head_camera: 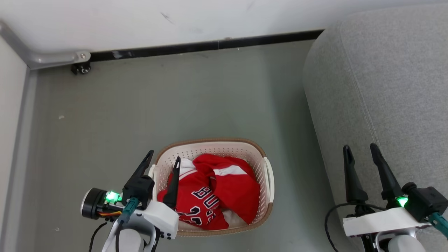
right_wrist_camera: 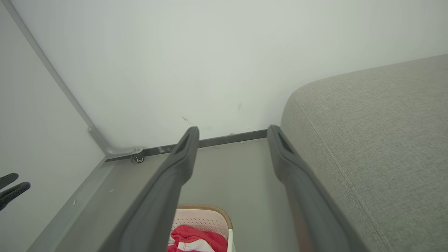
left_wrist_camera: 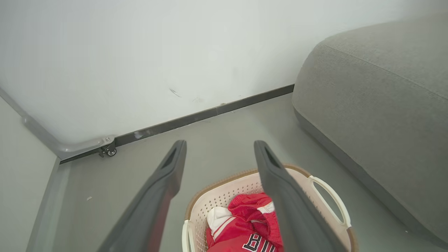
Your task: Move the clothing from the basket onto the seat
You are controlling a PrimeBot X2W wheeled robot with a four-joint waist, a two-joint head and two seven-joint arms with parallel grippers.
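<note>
Here the red clothing (head_camera: 217, 192) lies heaped in the cream basket (head_camera: 210, 141), its black, white-edged lettering only partly readable. The basket stands on a grey-green floor (head_camera: 175, 98) beside the grey sofa (head_camera: 385, 87), below a white wall (head_camera: 175, 17). The left gripper (head_camera: 165, 155) and right gripper (head_camera: 360, 146) have jaws spread, empty.

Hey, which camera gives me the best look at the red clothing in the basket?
The head view: it looks down into the basket, so nearly the whole clothing pile and the jersey's numerals are visible. The left wrist view cuts off the pile's near part at its bottom edge. The right wrist view gives a small red patch.
</note>
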